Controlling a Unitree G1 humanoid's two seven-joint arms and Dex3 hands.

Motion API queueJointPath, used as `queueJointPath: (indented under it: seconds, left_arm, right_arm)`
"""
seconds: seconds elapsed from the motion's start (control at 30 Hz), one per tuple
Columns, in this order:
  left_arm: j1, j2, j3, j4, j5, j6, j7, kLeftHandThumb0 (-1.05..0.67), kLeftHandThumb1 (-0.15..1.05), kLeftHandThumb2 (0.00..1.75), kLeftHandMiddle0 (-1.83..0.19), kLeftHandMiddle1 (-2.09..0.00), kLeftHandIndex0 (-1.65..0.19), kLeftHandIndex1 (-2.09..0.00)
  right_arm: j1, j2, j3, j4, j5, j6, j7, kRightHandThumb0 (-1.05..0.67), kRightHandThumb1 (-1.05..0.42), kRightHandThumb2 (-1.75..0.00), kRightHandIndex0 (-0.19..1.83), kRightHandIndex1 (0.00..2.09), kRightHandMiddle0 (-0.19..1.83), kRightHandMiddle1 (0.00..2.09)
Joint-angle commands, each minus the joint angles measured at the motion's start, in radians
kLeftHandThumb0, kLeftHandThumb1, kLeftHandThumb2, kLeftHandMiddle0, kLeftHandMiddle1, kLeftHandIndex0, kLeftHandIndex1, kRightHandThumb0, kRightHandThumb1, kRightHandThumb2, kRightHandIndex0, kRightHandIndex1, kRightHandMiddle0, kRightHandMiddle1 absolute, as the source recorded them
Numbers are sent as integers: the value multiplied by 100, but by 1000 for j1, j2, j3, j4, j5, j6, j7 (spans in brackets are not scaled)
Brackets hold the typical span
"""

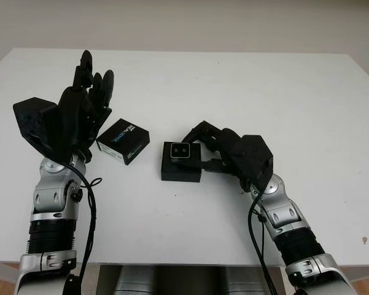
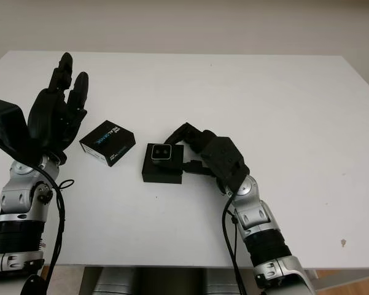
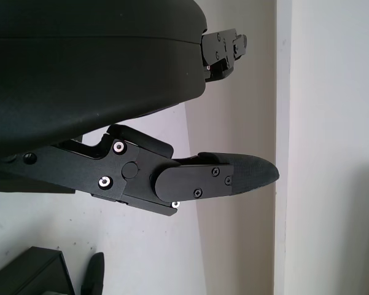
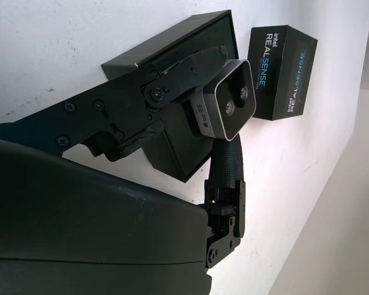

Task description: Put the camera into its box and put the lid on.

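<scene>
My right hand [image 1: 195, 152] is shut on the small silver camera [image 1: 179, 150], lens face up, with fingers [image 4: 172, 80] on opposite sides of its body [image 4: 230, 104]. It holds the camera over the far part of the open black box [image 1: 181, 169], which sits at the table's middle. Whether the camera touches the box's inside I cannot tell. The black lid [image 1: 123, 141], printed RealSense [image 4: 282, 70], lies flat to the left of the box, a small gap apart. My left hand [image 1: 80, 104] is open and raised level, fingers pointing forward, just left of the lid, holding nothing.
The white table [image 1: 264, 92] stretches wide behind and to the right of the box. Its front edge runs close below both forearms. A small dark speck [image 1: 365, 240] marks the near right corner.
</scene>
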Motion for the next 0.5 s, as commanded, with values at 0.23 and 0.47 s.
queueJointPath:
  seconds: [0.23,0.47]
  left_arm:
    - [-2,0,2,-15,-7,2,0,-63,105,43,14,-6,16,-5]
    - [5,4,0,-25,-2,8,0,-63,105,44,14,-5,16,-5]
  right_arm:
    - [-7,-9,-7,-6,2,-9,9,-43,-94,-5,21,5,29,176]
    - [-8,-9,-7,-6,-1,-5,5,-43,-94,-5,22,6,29,176]
